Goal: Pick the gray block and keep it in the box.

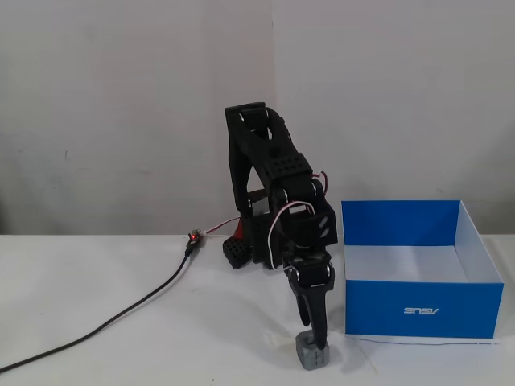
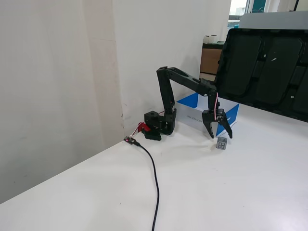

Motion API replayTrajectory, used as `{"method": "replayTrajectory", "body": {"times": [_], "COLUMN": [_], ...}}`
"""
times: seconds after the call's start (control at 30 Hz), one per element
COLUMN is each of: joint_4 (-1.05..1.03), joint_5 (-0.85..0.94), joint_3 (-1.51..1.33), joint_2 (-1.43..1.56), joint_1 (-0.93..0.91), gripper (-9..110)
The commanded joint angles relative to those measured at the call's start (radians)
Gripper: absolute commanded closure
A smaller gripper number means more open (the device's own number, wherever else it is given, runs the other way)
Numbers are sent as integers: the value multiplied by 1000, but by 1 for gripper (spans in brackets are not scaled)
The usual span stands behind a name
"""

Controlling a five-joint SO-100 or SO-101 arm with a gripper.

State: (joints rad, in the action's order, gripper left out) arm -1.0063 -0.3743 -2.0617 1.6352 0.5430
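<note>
The gray block (image 1: 306,352) lies on the white table just left of the box's front corner; in a fixed view a black finger (image 1: 319,326) covers part of it. From the other fixed view the gray block (image 2: 222,143) sits just below and between the two spread fingertips. My gripper (image 1: 317,342) (image 2: 221,137) points down, open, low over the block with nothing held. The box (image 1: 386,307) (image 2: 190,101) is blue and white outside and inside, and without a lid. Nothing shows in the part of its inside I can see.
A black cable (image 1: 129,310) (image 2: 154,175) runs from a small connector (image 1: 193,239) near the arm's base toward the table's front left. The wall stands close behind the base. Large black panels (image 2: 262,67) lean at the back right in a fixed view.
</note>
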Motion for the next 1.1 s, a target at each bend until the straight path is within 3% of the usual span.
{"method": "replayTrajectory", "body": {"times": [0.0, 0.43, 0.83, 1.07], "joint_4": [23, 49, 54, -63], "joint_5": [5, 2, 9, 12], "joint_3": [86, 160, 195, 288], "joint_2": [-28, -173, -206, -135], "joint_1": [-6, -17, -31, -34], "gripper": [73, 78, 101, 101]}}
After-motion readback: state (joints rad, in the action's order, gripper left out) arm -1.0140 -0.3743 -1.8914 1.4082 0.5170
